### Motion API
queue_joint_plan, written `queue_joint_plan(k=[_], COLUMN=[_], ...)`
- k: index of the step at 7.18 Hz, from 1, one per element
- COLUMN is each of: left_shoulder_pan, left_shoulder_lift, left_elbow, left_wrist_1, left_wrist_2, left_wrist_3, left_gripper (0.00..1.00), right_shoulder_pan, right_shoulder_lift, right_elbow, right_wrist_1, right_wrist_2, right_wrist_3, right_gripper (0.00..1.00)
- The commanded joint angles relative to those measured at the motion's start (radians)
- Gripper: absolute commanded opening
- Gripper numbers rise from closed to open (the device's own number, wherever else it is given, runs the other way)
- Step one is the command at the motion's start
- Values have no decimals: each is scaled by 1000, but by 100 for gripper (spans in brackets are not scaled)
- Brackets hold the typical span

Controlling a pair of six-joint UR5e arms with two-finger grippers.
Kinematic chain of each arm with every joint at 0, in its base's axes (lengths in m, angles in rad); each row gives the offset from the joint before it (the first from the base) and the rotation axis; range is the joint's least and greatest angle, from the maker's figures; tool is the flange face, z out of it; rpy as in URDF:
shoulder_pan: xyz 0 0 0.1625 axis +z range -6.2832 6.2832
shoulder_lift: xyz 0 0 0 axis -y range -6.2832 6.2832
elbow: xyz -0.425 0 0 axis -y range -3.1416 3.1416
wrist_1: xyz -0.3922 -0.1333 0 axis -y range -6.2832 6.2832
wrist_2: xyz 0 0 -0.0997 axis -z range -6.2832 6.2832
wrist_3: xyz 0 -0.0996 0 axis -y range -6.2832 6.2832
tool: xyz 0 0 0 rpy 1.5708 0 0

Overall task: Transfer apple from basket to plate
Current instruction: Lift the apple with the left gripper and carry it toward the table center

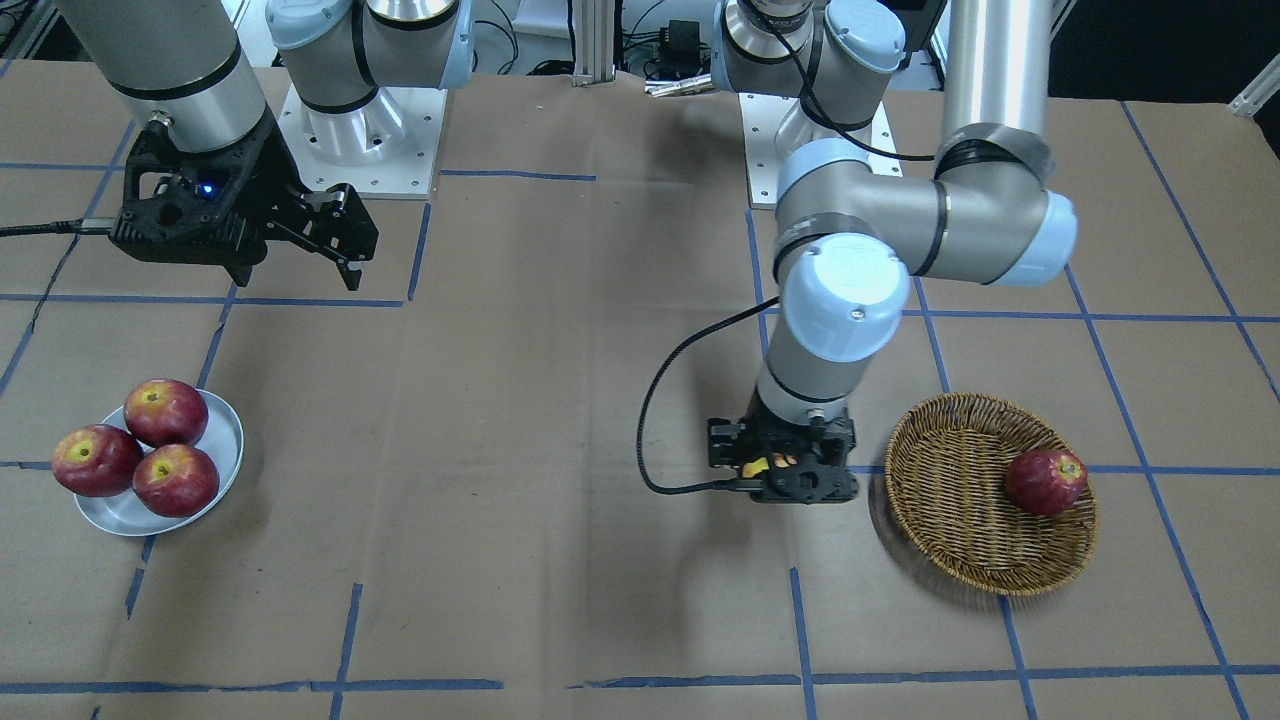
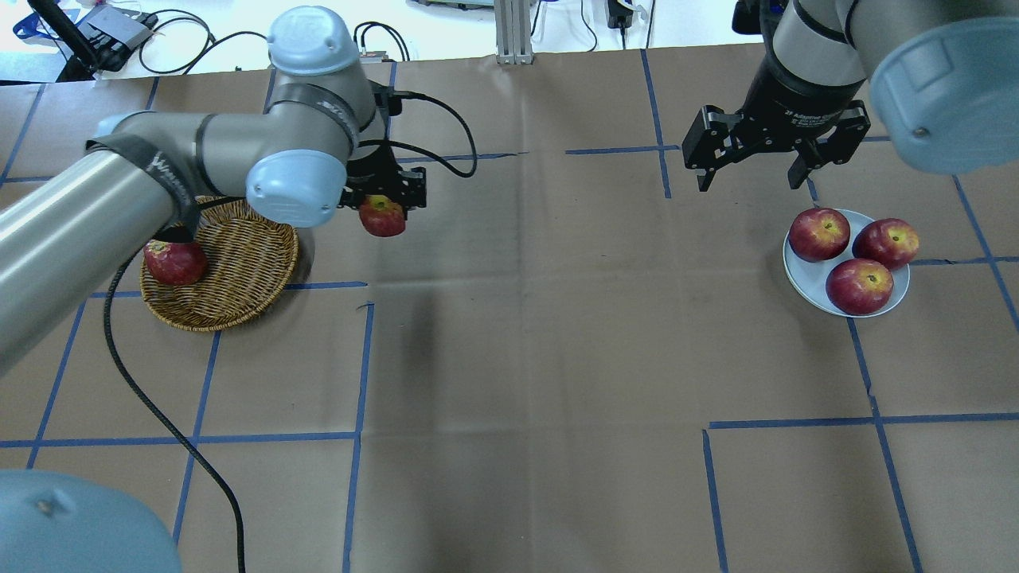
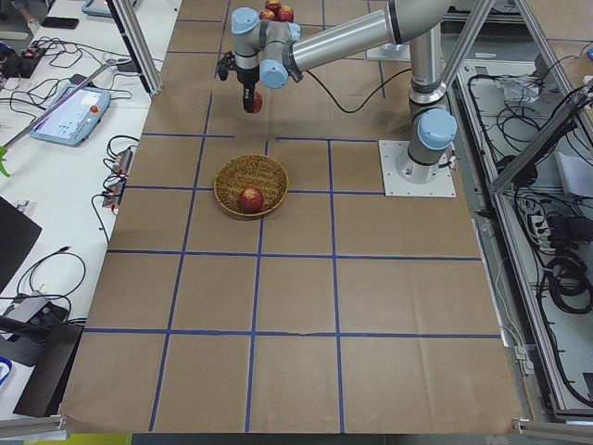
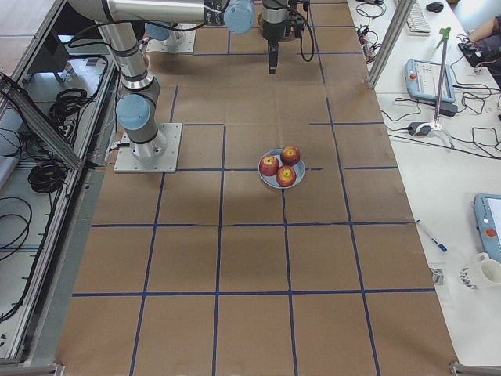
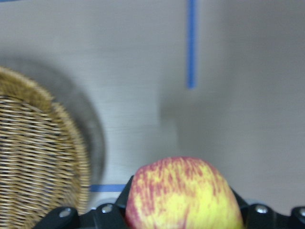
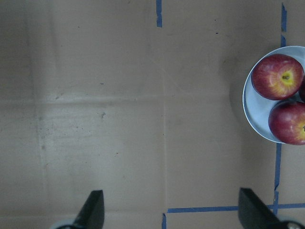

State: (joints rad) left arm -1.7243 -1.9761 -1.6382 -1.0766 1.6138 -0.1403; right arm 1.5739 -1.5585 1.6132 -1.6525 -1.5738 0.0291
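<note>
Desk [image 2: 525, 358]: brown paper cover with a blue tape grid. Left arm [image 2: 199, 151] reaches just beyond the basket's plate-side edge, wrist pointing down. Right arm [image 2: 828, 48] hangs above the desk close to the plate, on its robot side. Basket [image 2: 239, 270] is wicker and sits on the robot's left half, with one dark red apple [image 2: 175, 263] inside against the rim. Plate [image 2: 804, 278] is on the right half, well apart from the basket, and carries three dark red apples [image 2: 818, 234] touching each other. Apple [image 5: 183, 195], yellow with red streaks, is outside the basket, just beside its rim on the plate side. It's held above the desk, not touching it. Left fingers [image 2: 413, 193] are clamped on that apple, one on each side. Right fingers [image 6: 93, 210] are spread wide with nothing between them, over bare desk next to the plate.
</note>
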Motion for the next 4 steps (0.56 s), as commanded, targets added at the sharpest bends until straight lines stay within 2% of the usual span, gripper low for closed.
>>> queue_joint_plan(k=[1,4], left_shoulder_pan=[-148,-231], left_shoulder_lift=[-103,-219], left_elbow=[20,112], left_wrist_1=[55,83], left_wrist_2=[1,-3], left_wrist_3=[-157,-254], left_gripper=[49,50], right_shoulder_pan=[0,0], right_shoulder_lift=[0,0], right_elbow=[1,1], right_wrist_1=[0,0], right_wrist_2=[0,0], right_wrist_3=[-2,0], right_gripper=[100,100])
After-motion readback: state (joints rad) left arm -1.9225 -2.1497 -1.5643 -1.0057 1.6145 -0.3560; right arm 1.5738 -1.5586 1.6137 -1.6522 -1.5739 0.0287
